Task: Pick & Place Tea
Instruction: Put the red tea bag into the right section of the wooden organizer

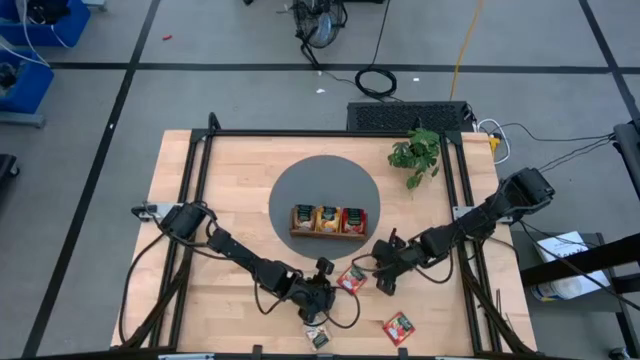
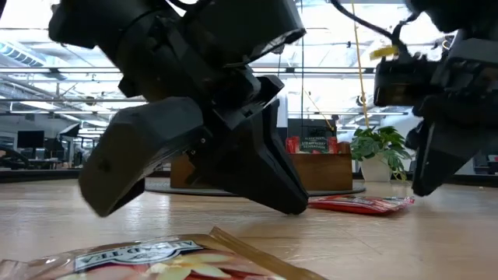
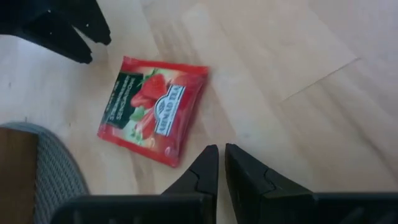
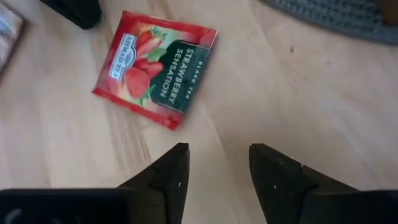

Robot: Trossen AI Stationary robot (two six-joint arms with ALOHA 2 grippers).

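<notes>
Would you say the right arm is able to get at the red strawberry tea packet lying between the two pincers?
Probably yes: the red strawberry packet lies flat on bare wood just ahead of the open right pincer, nothing between them. The left pincer sits close beside it.

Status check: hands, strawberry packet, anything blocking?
Right hand open, empty, beside strawberry packet. Left hand shut, empty. Packet flat on table, outside tray. Nothing blocking.

Near packet (image 2: 167,263) cropped, perhaps blurred.
</notes>
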